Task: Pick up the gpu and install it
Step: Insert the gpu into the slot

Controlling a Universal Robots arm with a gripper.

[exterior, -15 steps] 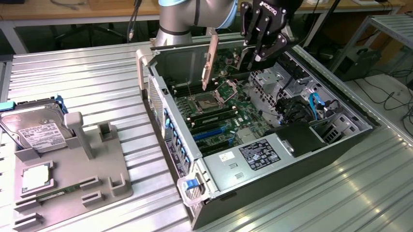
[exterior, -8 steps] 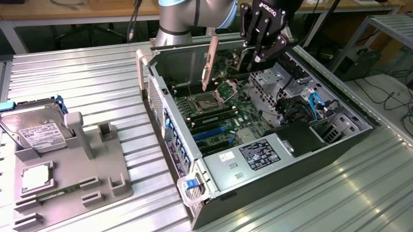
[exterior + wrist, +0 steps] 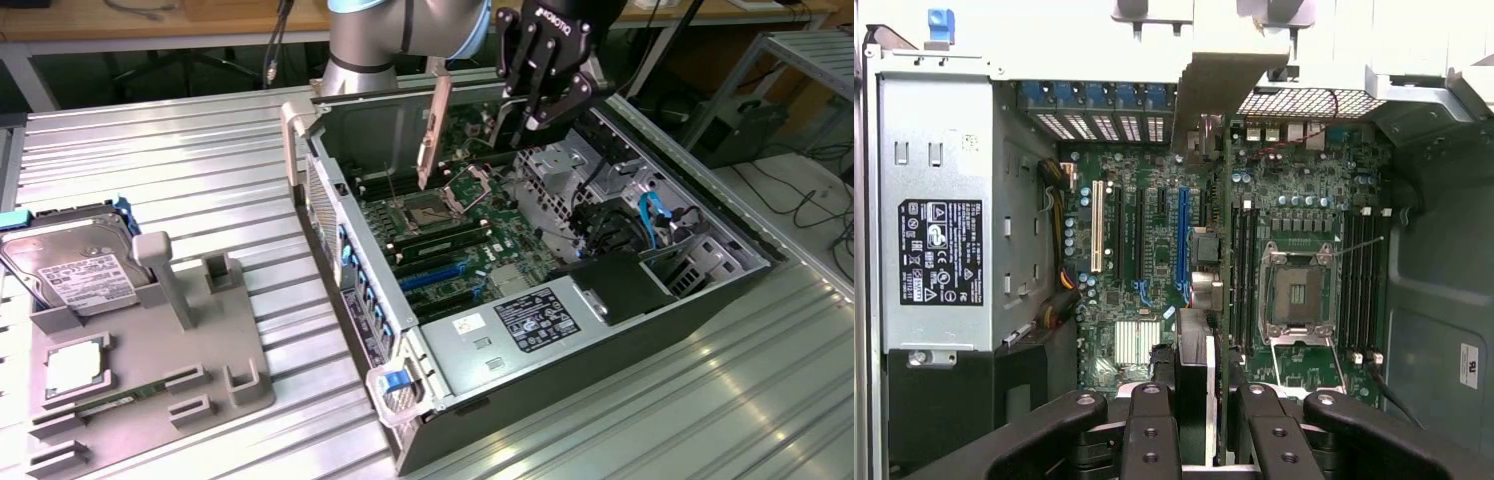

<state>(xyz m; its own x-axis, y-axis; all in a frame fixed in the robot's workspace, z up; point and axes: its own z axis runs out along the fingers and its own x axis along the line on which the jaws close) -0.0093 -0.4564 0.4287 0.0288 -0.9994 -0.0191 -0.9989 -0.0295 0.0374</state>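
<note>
My gripper [image 3: 534, 112] hangs over the open computer case [image 3: 350, 215], shut on the gpu [image 3: 470, 150]. The gpu is a thin dark card held upright, with its pale silver bracket [image 3: 433, 130] pointing down toward the motherboard [image 3: 447, 235]. In the wrist view the gpu [image 3: 1196, 345] is seen edge-on between my gripper's [image 3: 1204, 432] black fingers [image 3: 1150, 430], and its bracket [image 3: 1216, 85] reaches the case's rear wall. The card floats above the motherboard [image 3: 1144, 250], roughly over the blue expansion slot [image 3: 1182, 235] and apart from it.
Inside the case are a silver power supply [image 3: 939, 250], an open CPU socket [image 3: 1294, 295] and a white slot [image 3: 1097, 225]. On the exterior view's left, a grey fixture [image 3: 147, 350] carries a hard drive [image 3: 74, 270] and a square chip [image 3: 74, 365] on the ribbed metal table.
</note>
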